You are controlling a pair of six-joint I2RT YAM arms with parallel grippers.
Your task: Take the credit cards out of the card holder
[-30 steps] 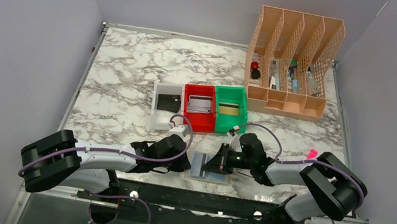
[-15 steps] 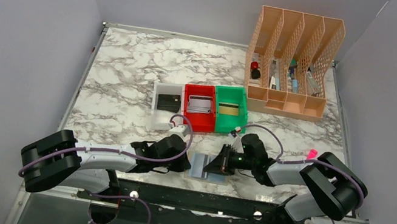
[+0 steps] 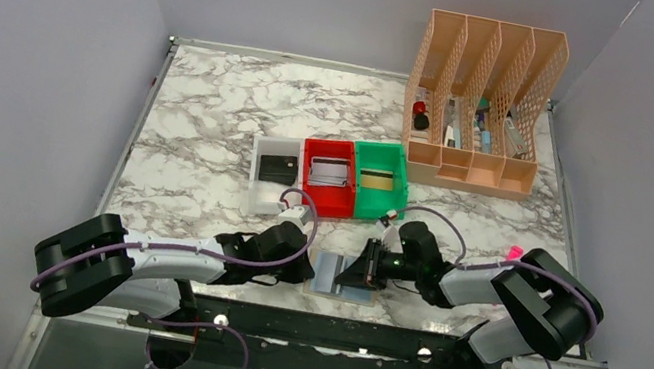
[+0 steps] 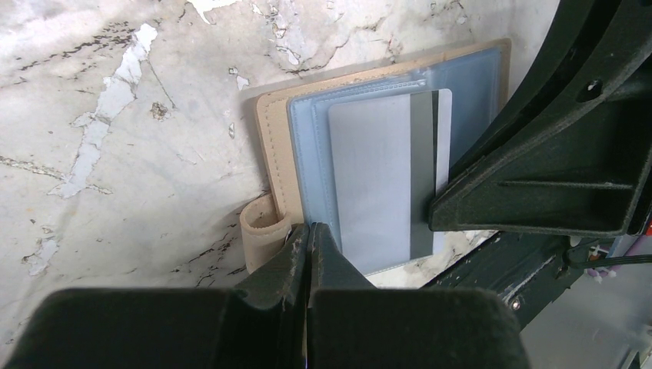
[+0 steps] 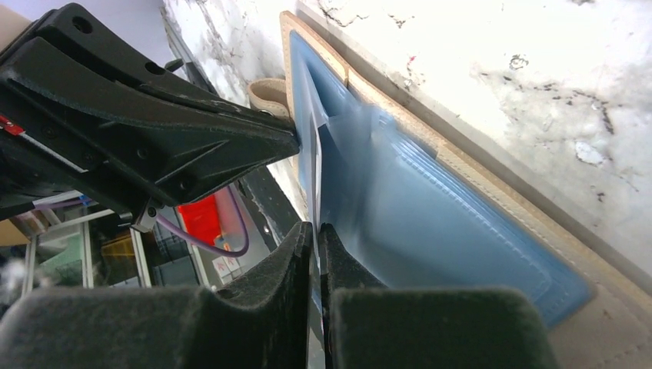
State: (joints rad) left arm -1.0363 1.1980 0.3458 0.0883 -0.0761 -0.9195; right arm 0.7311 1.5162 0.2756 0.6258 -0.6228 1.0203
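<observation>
The tan card holder lies open near the table's front edge, blue-grey pockets up. A silvery grey credit card sticks partway out of a pocket toward the right arm. My left gripper is shut. Its tips press on the holder's blue edge beside the snap strap. From the other side, my right gripper has its jaws almost together. The card's thin edge sits in the slit between them.
Behind the holder stand a white tray holding a black card, a red tray with a grey card, and a green tray with a gold one. A peach file rack fills the back right.
The right gripper has edged slightly right over the holder and its wrist has tilted. The left arm and the holder have stayed put.
</observation>
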